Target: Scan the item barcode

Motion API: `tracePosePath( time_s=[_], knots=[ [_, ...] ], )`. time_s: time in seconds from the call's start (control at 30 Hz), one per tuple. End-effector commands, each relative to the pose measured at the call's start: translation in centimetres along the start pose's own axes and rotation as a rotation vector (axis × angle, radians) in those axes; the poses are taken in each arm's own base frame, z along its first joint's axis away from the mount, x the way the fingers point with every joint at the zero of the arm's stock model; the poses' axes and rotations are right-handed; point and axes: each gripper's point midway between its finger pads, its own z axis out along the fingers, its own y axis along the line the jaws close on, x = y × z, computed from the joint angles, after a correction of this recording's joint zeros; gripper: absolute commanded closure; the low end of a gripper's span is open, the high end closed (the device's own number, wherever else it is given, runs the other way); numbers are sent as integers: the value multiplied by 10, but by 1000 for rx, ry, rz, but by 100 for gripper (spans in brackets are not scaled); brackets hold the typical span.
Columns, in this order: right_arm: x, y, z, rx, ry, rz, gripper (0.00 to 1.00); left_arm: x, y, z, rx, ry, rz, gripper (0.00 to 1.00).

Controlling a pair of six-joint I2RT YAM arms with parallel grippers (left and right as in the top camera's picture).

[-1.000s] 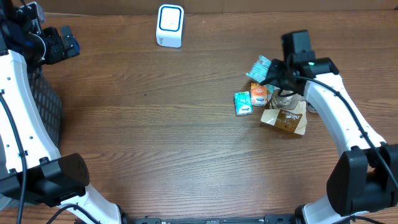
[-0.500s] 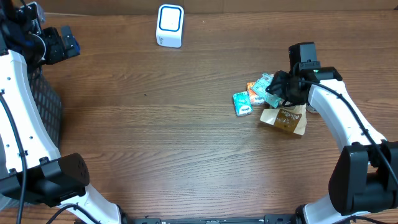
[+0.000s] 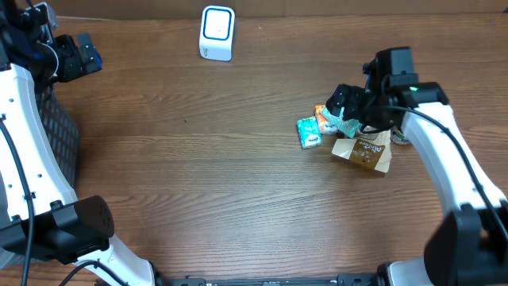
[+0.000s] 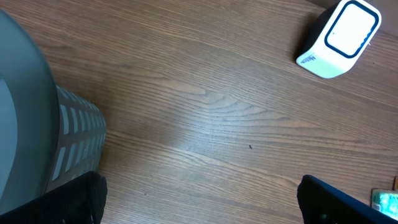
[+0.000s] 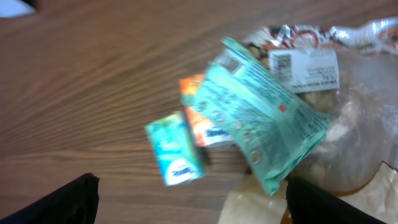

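- Right gripper point(image 3: 346, 108): jaws spread wide, holding nothing, hovering just above the snack pile on the right side of the worktop point(image 3: 206, 175).
- Right wrist view: its fingers point(image 5: 59, 202) sit at the bottom corners of the frame, and the packets are apart from both.
- Teal packet point(image 5: 258, 118): lying loose and tilted on top of the pile. It overlaps the orange packet point(image 5: 200, 127) and part of a clear wrapper with a white barcode label point(image 5: 305, 65). The view is blurred, so the print can't be read.
- Small teal packet point(image 5: 174, 152): flat on the worktop at the left edge of the pile, touching the orange one.
- Brown bag point(image 3: 365, 152): at the near side of the pile, under the right arm.
- Scanner point(image 3: 217, 32): white with a blue outline, at the far edge of the worktop, well apart from the pile.
- Left gripper point(image 3: 77, 54): wide open and empty, parked at the far left, above a mesh basket point(image 4: 74, 143).
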Motion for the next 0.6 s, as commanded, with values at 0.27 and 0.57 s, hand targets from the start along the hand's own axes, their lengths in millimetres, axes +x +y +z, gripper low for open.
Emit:
tracePosePath(
  time_s=[0.27, 0.57],
  knots=[
    [25, 34, -135, -123, -182, -92, 0, -2, -3, -1, 13, -8, -3, 0],
    [58, 33, -176, -134, -213, -96, 0, -2, -3, -1, 13, -8, -3, 0]
  ],
)
